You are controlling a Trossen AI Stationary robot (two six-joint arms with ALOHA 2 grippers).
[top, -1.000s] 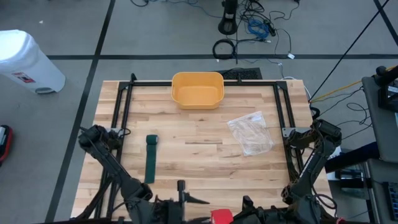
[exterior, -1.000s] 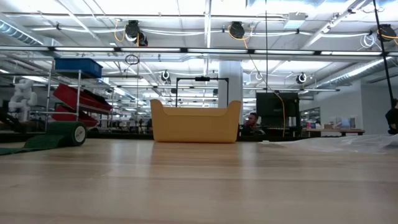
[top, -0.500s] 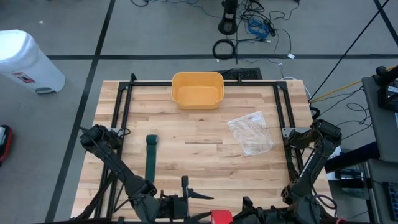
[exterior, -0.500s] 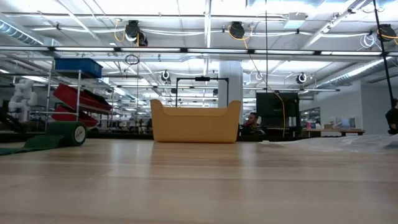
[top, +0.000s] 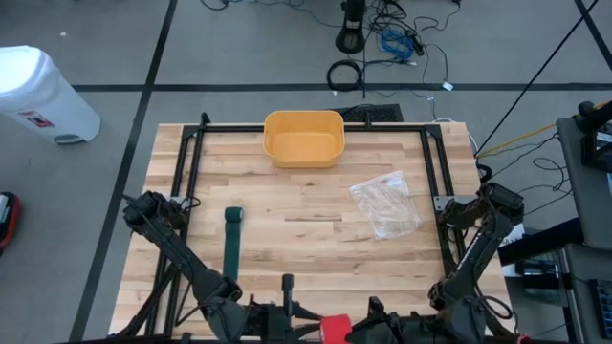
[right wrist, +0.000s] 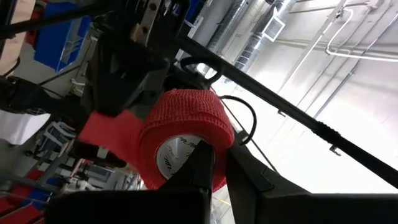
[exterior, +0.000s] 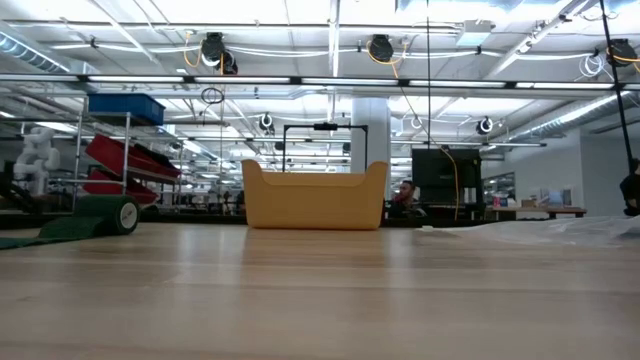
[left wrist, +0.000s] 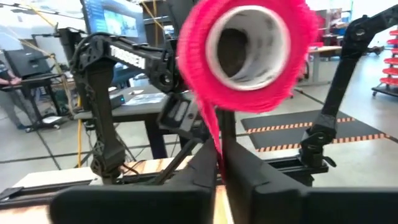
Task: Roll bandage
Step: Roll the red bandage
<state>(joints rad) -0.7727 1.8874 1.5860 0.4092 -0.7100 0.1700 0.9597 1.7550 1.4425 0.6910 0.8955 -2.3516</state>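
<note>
Two sets of fingers closed, both high above the near edge of the desk (top: pixel 316 250). Left fingers (left wrist: pixel 203 169) pinched flat on the loose tail (left wrist: pixel 213 134) hanging off the red bandage roll (left wrist: pixel 245 50). Right fingers (right wrist: pixel 200 165) clamped on the wall of that roll, holding it up off the desk between the two arms.

Risks, as judged from here:
- Thin pinch on the tail: could slip out under any pull, and tension goes.
- Grip only on the roll's edge: could twist or pop free if pulled sideways.
- Uneven tension: likely skewed, coning layers.
- Arms packed close together: could collide on a big wrist turn.

Also a green bandage strip (top: pixel 232 244) lying flat on the left side of the desk, its near end right by the left arm, untouched.

Containers:
- Yellow bin (top: pixel 303 137) at the far edge: nothing in it.
- Clear plastic bag (top: pixel 384 204) right of centre: looks empty, can't tell for sure.
- White bin (top: pixel 43 94) on the floor: contents hidden.
</note>
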